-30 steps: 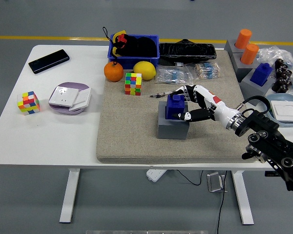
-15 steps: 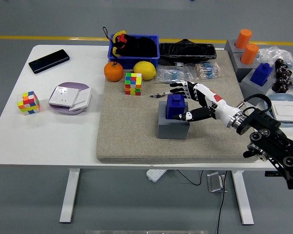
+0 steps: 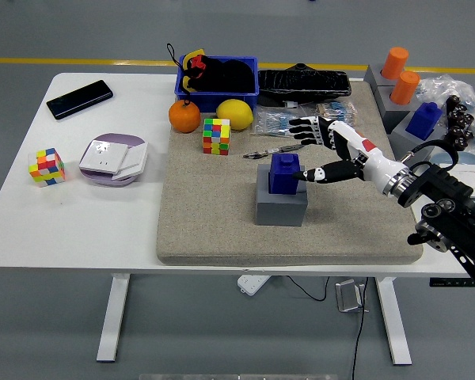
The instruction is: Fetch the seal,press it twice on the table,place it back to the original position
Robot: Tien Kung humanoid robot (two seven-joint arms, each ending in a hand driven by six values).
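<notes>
Blue seal [image 3: 284,172] sits in grey holder [image 3: 281,206] on desk [image 3: 103,214] — right robot hand [image 3: 315,150] released, fingers spread beside it. Judged: task near done or not begun — can't tell.

The mat [image 3: 214,222] lies bare left of and in front of the grey block [image 3: 280,207] that carries the seal [image 3: 283,172]. Behind it crowd a cube [image 3: 216,136], lemon [image 3: 233,113], orange [image 3: 184,116] and packets [image 3: 281,123]. The right hand [image 3: 317,150], fingers spread, fills the space just right of the seal.

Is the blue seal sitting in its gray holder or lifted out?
In: the blue seal sits upright atop the gray holder; the right hand is open beside it.
</notes>
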